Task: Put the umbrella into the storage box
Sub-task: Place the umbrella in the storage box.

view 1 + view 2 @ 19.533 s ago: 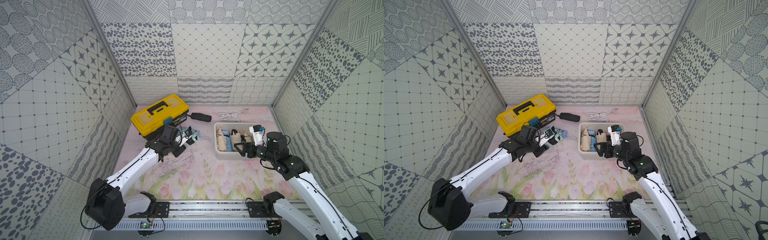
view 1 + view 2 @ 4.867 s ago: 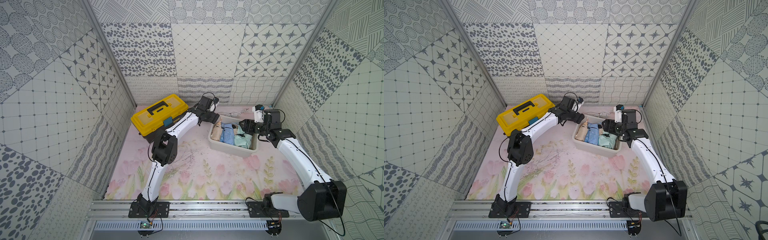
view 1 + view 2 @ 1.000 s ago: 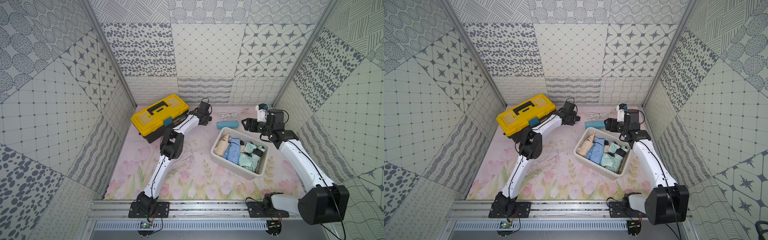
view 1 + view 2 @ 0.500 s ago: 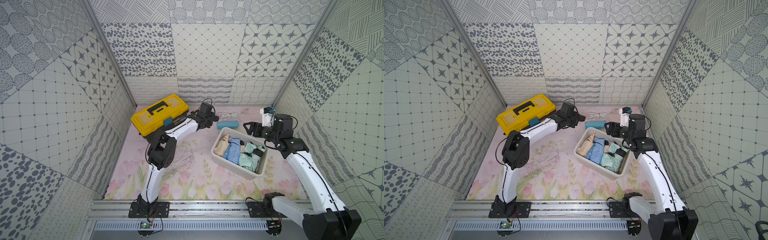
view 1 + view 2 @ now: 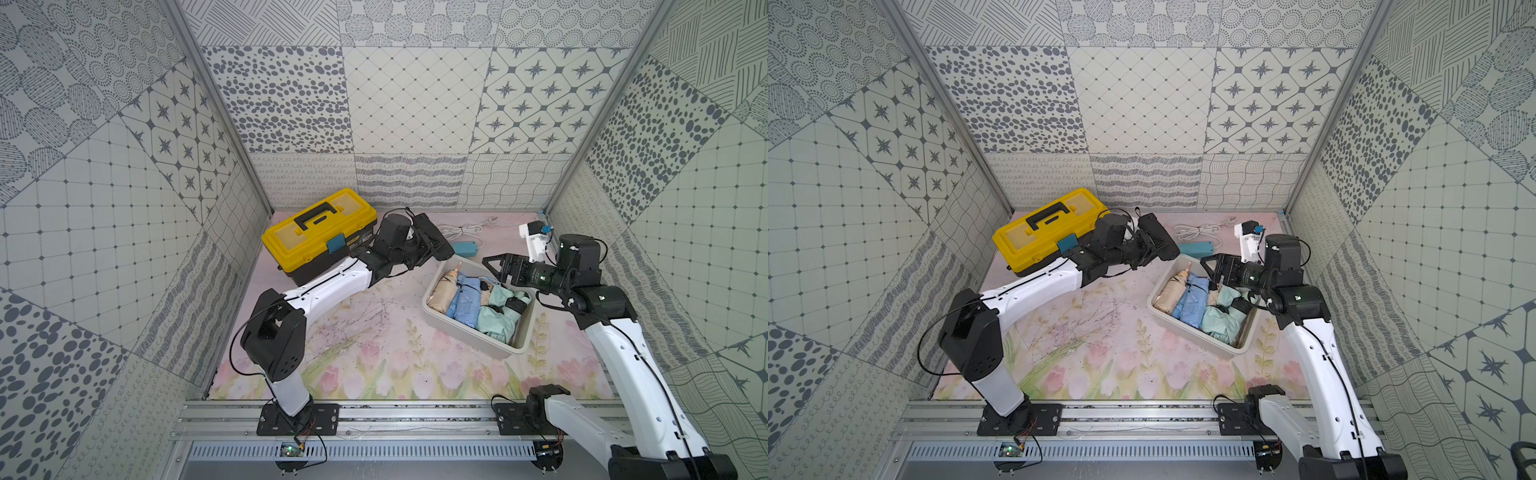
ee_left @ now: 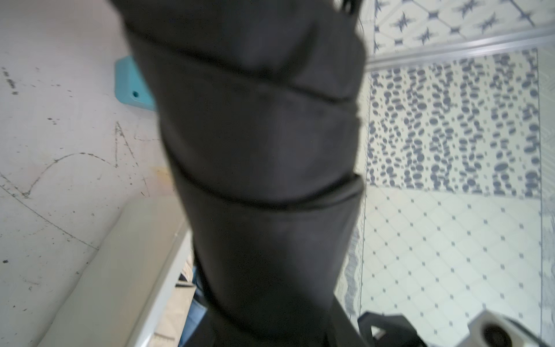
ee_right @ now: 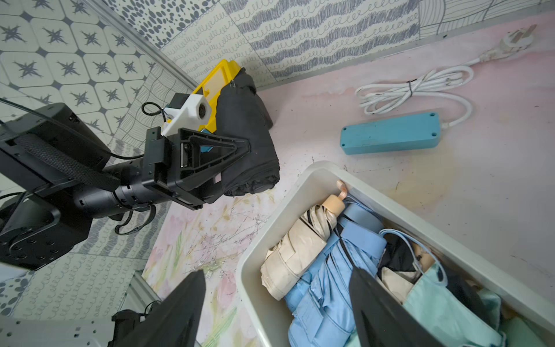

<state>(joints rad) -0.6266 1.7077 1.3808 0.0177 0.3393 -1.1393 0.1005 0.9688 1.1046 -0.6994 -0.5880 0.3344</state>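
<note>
Black umbrella (image 7: 247, 132); toolbox (image 5: 318, 240) label illegible

yellow toolbox (image 5: 320, 232) near the back wall; teal power strip (image 5: 465, 248) lies apart from it, white cord (image 5: 459, 227) coiled

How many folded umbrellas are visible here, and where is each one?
4. The black umbrella is held in the left gripper, outside the storage box. In the box lie three side by side: beige umbrella, blue umbrella, mint umbrella. More may be hidden under them.
</note>
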